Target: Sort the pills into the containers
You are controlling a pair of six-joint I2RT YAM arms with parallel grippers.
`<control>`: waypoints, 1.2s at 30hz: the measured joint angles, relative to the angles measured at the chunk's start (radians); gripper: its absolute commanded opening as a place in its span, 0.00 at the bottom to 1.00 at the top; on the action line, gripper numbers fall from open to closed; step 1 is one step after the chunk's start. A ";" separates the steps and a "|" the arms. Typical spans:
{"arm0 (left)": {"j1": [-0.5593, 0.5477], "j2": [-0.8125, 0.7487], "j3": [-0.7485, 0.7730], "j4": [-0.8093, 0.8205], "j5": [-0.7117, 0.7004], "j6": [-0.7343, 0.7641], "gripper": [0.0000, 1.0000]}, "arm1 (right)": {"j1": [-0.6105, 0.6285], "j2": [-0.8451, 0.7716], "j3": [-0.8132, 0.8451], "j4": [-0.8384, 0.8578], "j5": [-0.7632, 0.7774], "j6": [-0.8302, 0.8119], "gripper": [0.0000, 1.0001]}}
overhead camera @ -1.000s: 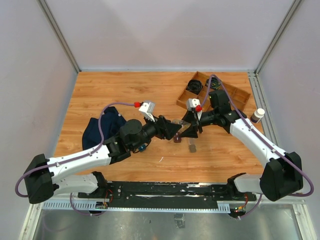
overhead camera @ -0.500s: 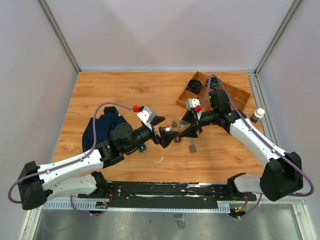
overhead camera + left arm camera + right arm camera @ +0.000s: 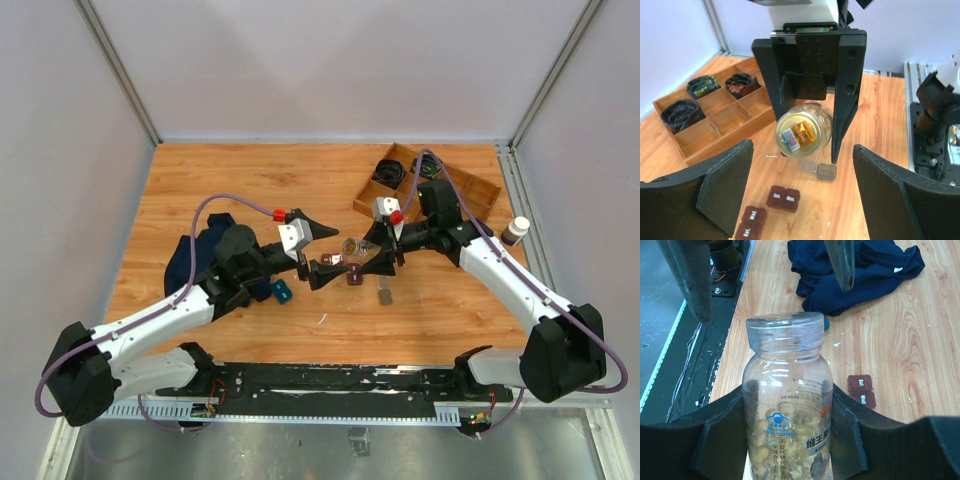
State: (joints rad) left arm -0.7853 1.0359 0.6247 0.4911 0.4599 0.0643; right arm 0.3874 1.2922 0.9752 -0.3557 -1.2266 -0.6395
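Note:
My right gripper is shut on a clear pill bottle and holds it above the table, its clear lid toward the left arm. In the right wrist view the bottle is full of pale yellow capsules between my fingers. My left gripper is open, with its jaws spread wide on either side of the lid and not touching it. Tiny dark-brown containers lie on the table below, one pair and a second pair, which also show in the right wrist view.
A small grey box lies under the bottle. A dark blue cloth and a small teal object lie left of centre. A wooden divided tray with rolled-up dark cloths stands back right. A white bottle stands at the right edge.
My left gripper has opened wide and turned in front of the bottle's lid, and the left elbow has shifted slightly. The right arm and bottle have not moved.

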 measured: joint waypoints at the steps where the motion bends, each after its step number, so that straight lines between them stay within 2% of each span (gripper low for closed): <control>1: 0.008 0.020 0.014 -0.002 0.031 0.006 0.73 | 0.000 0.000 0.000 0.000 0.000 0.000 0.01; 6: 0.015 0.089 0.064 -0.014 0.109 0.027 0.68 | -0.001 0.000 0.000 0.000 0.000 -0.001 0.01; 13: 0.021 0.120 0.078 -0.014 0.117 0.029 0.50 | -0.002 0.000 0.000 -0.001 -0.001 -0.009 0.01; 14: 0.024 0.122 0.080 -0.014 0.117 0.026 0.45 | -0.002 0.000 0.000 -0.001 -0.002 -0.011 0.01; 17: 0.028 0.129 0.088 -0.014 0.115 0.011 0.16 | -0.002 -0.001 0.000 -0.001 0.000 -0.013 0.01; 19: 0.029 0.133 0.092 -0.015 0.114 -0.006 0.08 | -0.003 -0.002 0.000 -0.001 0.000 -0.012 0.01; 23: 0.030 0.138 0.100 -0.018 0.108 -0.040 0.01 | -0.009 -0.002 0.000 0.000 0.001 -0.010 0.01; 29: 0.029 0.132 0.101 -0.026 0.046 -0.179 0.00 | -0.012 -0.002 0.000 -0.005 0.001 0.011 0.01; 32: 0.011 0.107 0.091 -0.032 -0.031 -0.311 0.00 | -0.012 -0.002 0.000 0.005 0.000 0.003 0.01; 36: -0.079 0.068 0.080 -0.072 -0.243 -0.436 0.01 | -0.012 -0.002 0.000 0.004 -0.011 -0.002 0.01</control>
State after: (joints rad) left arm -0.8639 1.1042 0.7052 0.4191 0.2173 -0.3721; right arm 0.3752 1.2903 0.9752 -0.3515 -1.2381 -0.6411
